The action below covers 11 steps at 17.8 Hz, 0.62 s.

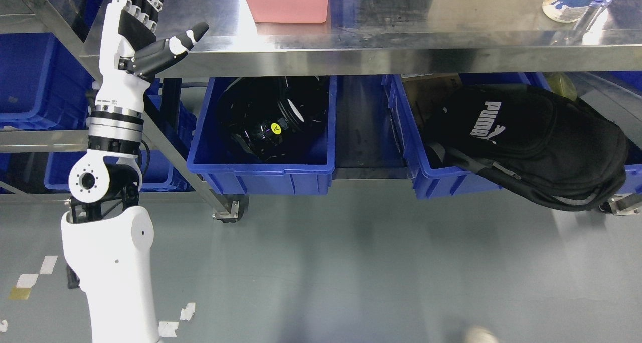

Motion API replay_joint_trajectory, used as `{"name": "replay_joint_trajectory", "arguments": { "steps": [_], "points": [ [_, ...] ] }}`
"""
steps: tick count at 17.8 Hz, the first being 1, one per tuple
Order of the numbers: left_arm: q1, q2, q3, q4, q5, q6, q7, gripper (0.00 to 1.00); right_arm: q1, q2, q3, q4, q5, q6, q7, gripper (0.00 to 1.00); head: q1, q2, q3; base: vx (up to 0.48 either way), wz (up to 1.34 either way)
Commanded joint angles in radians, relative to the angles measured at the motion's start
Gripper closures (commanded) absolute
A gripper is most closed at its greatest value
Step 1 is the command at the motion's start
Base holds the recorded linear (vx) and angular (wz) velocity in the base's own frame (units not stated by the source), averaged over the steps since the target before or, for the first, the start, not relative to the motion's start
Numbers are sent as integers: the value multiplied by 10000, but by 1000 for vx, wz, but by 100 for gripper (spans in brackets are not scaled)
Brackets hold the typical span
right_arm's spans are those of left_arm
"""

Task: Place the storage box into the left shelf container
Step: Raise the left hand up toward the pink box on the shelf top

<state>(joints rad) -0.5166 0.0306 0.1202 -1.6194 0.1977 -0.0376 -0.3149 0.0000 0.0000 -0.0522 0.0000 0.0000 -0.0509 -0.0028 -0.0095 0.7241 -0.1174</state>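
Left hand (143, 29), fingers spread and empty, raised at the left end of the steel bench (426, 37). The pink storage box (286, 1) rests on the bench top near its front edge. Below, 2 blue containers each hold a black object.

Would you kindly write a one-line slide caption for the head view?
Left hand raised open beside the steel table, pink storage box on top, blue bins below.
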Motion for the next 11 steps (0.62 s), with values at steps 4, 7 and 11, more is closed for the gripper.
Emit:
{"name": "replay_joint_trajectory", "arguments": {
  "steps": [4, 7, 11],
  "points": [
    [-523, 839, 562, 300, -59, -99, -256, 0, -30, -175, 0, -174, -215, 18, -3, 0, 0, 0, 0, 0, 0],
    [-1931, 2924, 150, 1631, -90, -69, -1370, 0, -30, -175, 0, -174, -215, 18, -3, 0, 0, 0, 0, 0, 0],
    [-3789, 5228, -2575, 3076, -106, -99, -3872, 0, -30, -175, 0, -174, -215, 18, -3, 0, 0, 0, 0, 0, 0]
  ]
}}
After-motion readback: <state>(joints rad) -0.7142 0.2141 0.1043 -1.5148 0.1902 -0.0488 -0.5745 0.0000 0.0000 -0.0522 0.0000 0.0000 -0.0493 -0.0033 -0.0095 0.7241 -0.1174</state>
